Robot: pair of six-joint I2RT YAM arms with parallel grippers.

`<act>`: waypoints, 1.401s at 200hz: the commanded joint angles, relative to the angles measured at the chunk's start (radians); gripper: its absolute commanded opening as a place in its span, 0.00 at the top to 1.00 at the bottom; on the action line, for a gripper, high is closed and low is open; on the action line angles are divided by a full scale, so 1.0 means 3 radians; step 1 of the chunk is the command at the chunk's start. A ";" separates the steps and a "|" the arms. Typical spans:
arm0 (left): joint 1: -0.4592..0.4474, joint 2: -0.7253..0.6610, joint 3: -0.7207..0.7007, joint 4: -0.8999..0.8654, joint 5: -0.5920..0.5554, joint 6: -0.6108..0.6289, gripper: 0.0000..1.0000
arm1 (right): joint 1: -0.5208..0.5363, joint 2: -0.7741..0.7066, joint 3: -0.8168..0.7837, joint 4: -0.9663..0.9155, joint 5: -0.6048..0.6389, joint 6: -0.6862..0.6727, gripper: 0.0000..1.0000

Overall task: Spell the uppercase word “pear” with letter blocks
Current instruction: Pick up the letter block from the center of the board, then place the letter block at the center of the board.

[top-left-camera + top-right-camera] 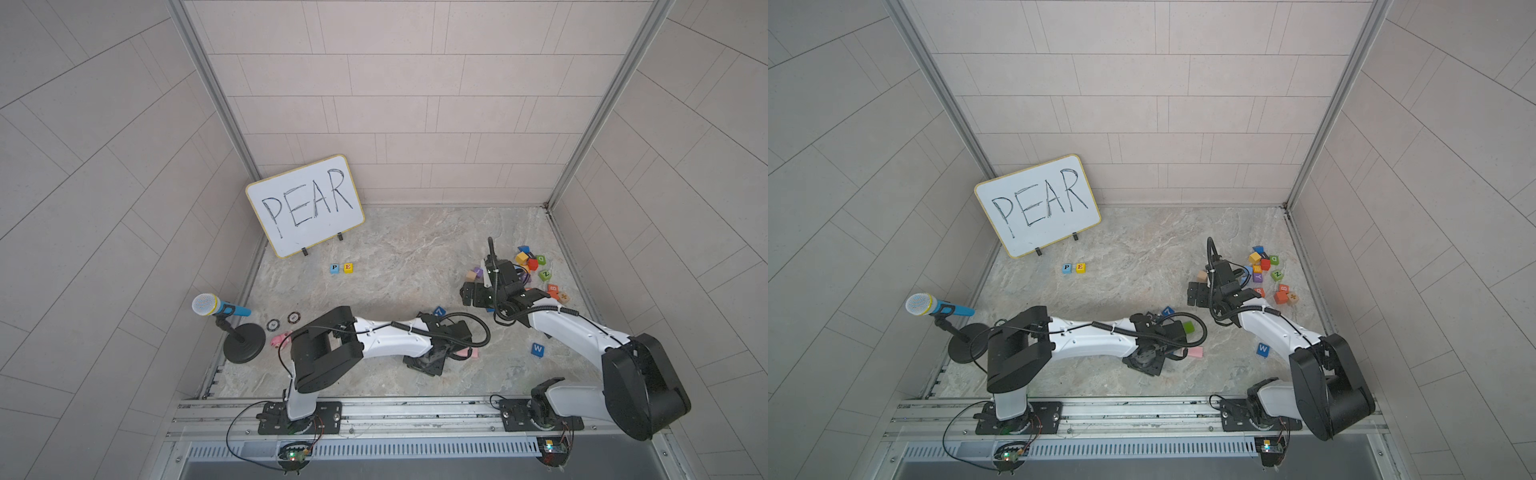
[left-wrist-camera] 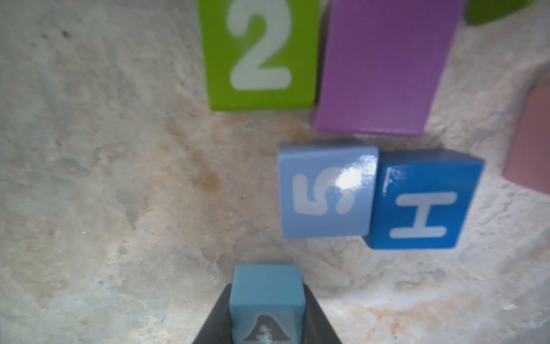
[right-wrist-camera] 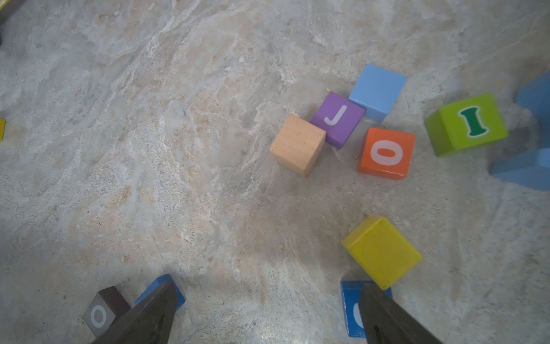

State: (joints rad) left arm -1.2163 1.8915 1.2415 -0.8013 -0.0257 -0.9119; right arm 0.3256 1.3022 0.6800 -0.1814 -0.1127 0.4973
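Both top views: P block (image 1: 334, 268), E block (image 1: 348, 268) at its 3 o'clock on worktop (image 1: 415, 257). Left wrist: left gripper (image 2: 267, 315) jaws clamped on A block (image 2: 266, 295), letter cropped by frame edge. Right wrist: right gripper (image 3: 268, 286) jaws wide, only tips in frame.

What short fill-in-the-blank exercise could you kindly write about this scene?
The left claw is shut on a light blue block lettered ___.
The right claw stands ___, holding nothing.
Near the whiteboard, the yellow block beside the P block shows ___.
Missing words: A; open; E.
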 commanded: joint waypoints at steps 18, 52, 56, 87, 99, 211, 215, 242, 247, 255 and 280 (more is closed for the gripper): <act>0.0244 -0.0241 0.0091 -0.0087 -0.0242 -0.0016 0.75 | 0.0096 0.0000 0.0008 0.0093 -0.0026 -0.0016 0.00; 0.0546 -0.0319 0.0174 -0.0088 -0.0261 0.0126 0.75 | 0.0287 0.0138 0.0116 0.0123 0.0068 -0.0019 0.00; 0.0583 -0.0335 0.0188 -0.0089 -0.0267 0.0150 0.75 | 0.0306 0.0157 0.0129 0.0131 0.0076 -0.0024 0.00; 0.0938 -0.0414 0.0287 -0.0125 -0.0282 0.0339 0.76 | 0.0502 0.0307 0.0264 0.0258 0.0096 -0.0148 0.00; 0.1076 -0.0439 0.0304 -0.0125 -0.0282 0.0419 0.76 | 0.0590 0.0358 0.0323 0.0299 0.0155 -0.0210 0.00; 0.2181 -0.0088 0.0582 -0.0071 -0.0024 0.1084 0.76 | 0.1146 0.0585 0.0024 0.1593 -0.0077 -0.0930 0.00; 0.2210 -0.0060 0.0611 -0.0076 -0.0013 0.1112 0.76 | 0.1160 0.0616 0.0006 0.1689 -0.0111 -0.0945 0.00; 0.2365 0.0114 0.0789 -0.0095 0.0024 0.1217 0.76 | 0.1277 0.0860 0.0058 0.2052 -0.0192 -0.1060 0.00; 0.2389 0.0143 0.0818 -0.0096 0.0018 0.1230 0.77 | 0.1303 0.0909 0.0098 0.2066 -0.0201 -0.1090 0.00; 0.2422 0.0188 0.0866 -0.0096 0.0007 0.1243 0.77 | 0.1342 0.0989 0.0167 0.2066 -0.0192 -0.1137 0.00; 0.2537 0.0347 0.1001 -0.0103 0.0024 0.1286 0.77 | 0.1419 0.1186 0.0379 0.1998 -0.0210 -0.1219 0.00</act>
State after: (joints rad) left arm -0.4828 1.9568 1.4971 -0.8021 -0.0219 -0.5621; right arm 0.7303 1.6276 0.7315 0.3710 -0.1577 0.1925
